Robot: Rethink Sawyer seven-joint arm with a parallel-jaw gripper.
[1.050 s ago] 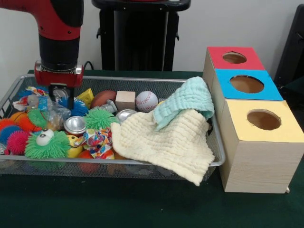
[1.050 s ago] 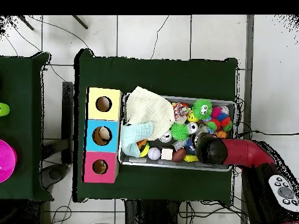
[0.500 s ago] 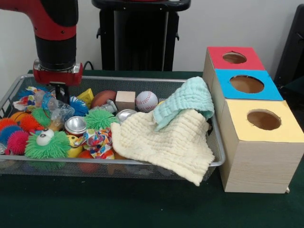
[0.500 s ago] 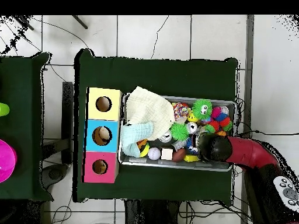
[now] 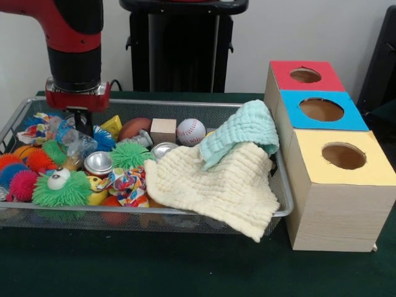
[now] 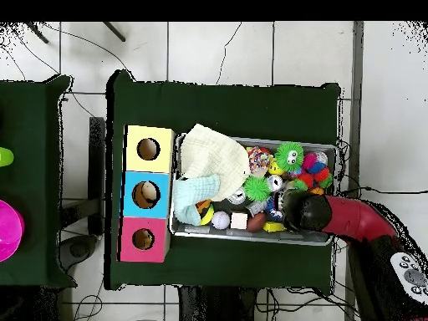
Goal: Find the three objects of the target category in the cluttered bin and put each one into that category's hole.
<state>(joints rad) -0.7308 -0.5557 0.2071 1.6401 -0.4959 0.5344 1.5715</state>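
Note:
A wire mesh bin (image 5: 185,106) holds a jumble of toys. My gripper (image 5: 83,127) hangs low over its back left part, just above a crumpled clear plastic bottle (image 5: 74,146) and beside a blue spiky ball (image 5: 103,140). Nearby lie two metal cans (image 5: 98,163) (image 5: 163,149), a baseball (image 5: 190,131), a wooden block (image 5: 163,129) and a brown ball (image 5: 134,127). A wooden box stands to the right of the bin, with a red hole (image 5: 305,75), a blue hole (image 5: 321,109) and a yellow hole (image 5: 343,156). In the overhead view my arm (image 6: 351,219) covers the gripper.
A cream cloth (image 5: 216,185) drapes over the bin's front right rim, with a mint cloth (image 5: 244,129) on top of it. Green spiky balls (image 5: 130,154) (image 5: 62,189) and orange and pink ones (image 5: 25,176) fill the left end. The box (image 6: 148,194) sits close against the bin (image 6: 251,236).
My gripper has shifted slightly sideways at the bin's back left. The plastic bottle has shifted slightly; the cloths lie as before.

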